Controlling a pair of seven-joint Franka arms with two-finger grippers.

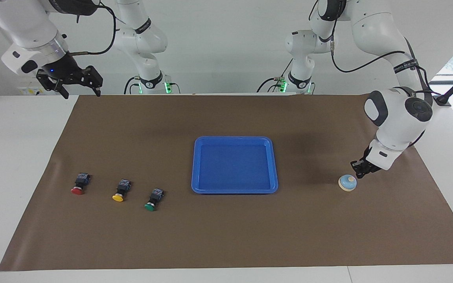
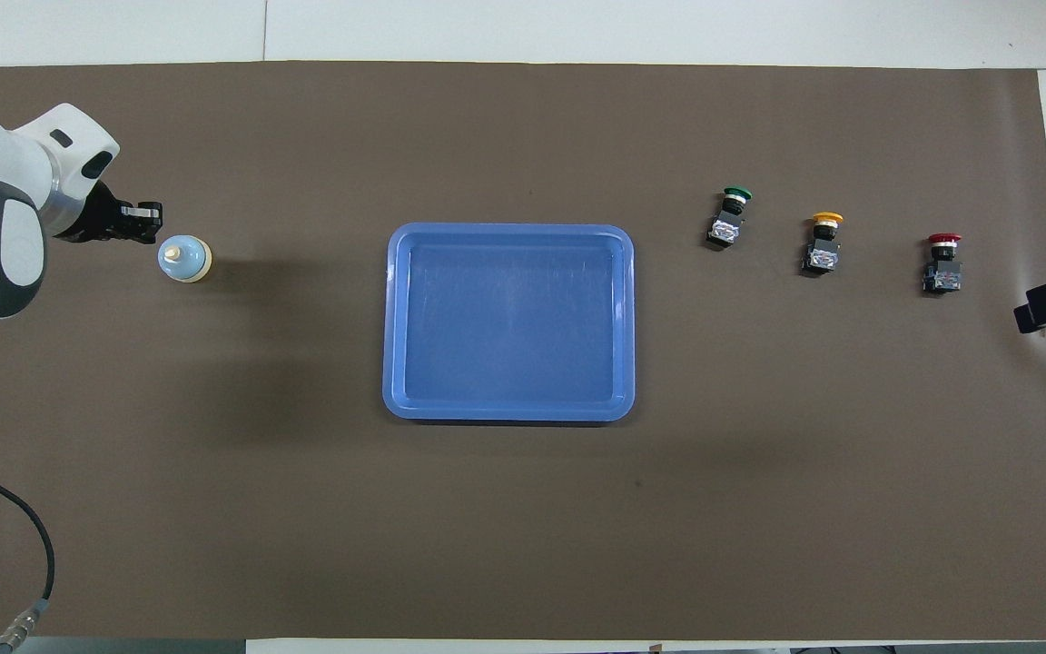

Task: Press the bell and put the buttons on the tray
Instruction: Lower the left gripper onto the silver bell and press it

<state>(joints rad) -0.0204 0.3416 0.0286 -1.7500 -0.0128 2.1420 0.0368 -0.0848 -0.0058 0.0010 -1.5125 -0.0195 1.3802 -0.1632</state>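
Brown matting covers the tabletop (image 1: 34, 129); no writing is legible. Right tool (image 1: 78, 84) waits raised, spread. Blue tray (image 1: 197, 165) sits mid-mat. Left tool (image 1: 359, 169), grip unclear, hangs just beside the bell (image 1: 347, 183). Farthest: three buttons (image 1: 118, 190).

light: bright, even, from above | shadows: soft, blurry on brown mat (image 1: 132, 137) | glare: window corner blown out | focus: sharp | distortion: slight edge bowing

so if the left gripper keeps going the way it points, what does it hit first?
Probably the bell. The left gripper sits low beside it, tips angled down toward its knob. Whether they already touch is unclear.
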